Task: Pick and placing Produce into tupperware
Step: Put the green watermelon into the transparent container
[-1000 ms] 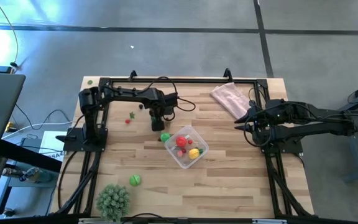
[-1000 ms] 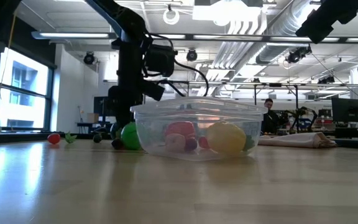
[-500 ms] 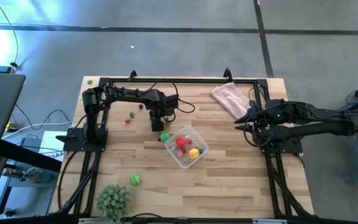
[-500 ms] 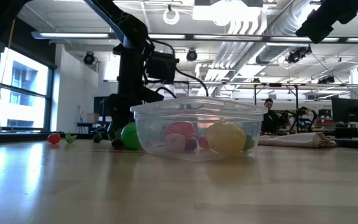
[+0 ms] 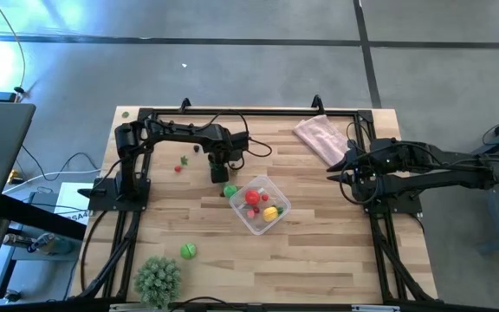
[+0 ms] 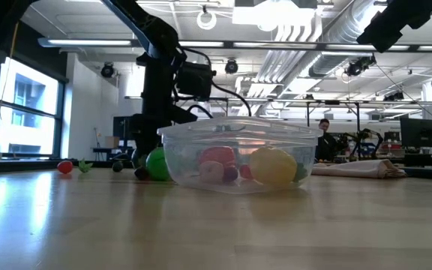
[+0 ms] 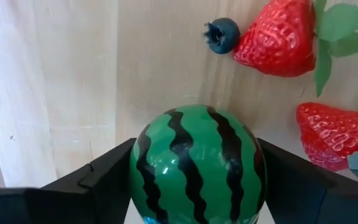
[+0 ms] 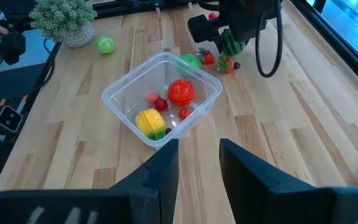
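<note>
A dark-striped green toy watermelon sits between the fingers of my left gripper, which points straight down just left of the clear tupperware. Close by on the wood lie two red strawberries and a blueberry. The tupperware holds a red tomato, a yellow lemon and small red pieces. A green ball rests against its wall. My right gripper waits open, raised over the table's right side. My left gripper has the watermelon pinched between its two fingers, one on each rounded side, at about the widest part. The fingers come from above, pointing down. Whether the watermelon still rests on the table I cannot tell.
A green-yellow ball lies near the front left, next to a spiky pale-green plant. A pink cloth lies at the back right. Black frame rails run along the table's edges.
</note>
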Action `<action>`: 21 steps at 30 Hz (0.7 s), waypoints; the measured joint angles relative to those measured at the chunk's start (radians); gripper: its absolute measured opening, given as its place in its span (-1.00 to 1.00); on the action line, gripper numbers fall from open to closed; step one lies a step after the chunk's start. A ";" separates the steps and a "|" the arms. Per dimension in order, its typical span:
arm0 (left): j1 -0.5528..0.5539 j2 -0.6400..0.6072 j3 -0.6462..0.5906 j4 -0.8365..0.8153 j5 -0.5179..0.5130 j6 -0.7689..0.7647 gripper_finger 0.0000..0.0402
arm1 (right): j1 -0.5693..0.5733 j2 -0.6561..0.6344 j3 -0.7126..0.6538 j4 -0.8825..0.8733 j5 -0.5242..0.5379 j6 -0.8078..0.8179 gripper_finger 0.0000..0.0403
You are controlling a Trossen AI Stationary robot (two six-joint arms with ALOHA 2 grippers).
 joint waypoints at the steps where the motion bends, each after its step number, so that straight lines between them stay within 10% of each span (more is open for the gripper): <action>1: 0.000 0.000 0.000 0.002 0.000 0.000 0.39 | 0.000 0.000 0.000 0.000 0.000 0.000 -0.48; 21: -0.001 -0.007 0.001 -0.026 0.000 -0.039 0.39 | 0.000 0.000 0.000 0.000 0.000 0.000 -0.48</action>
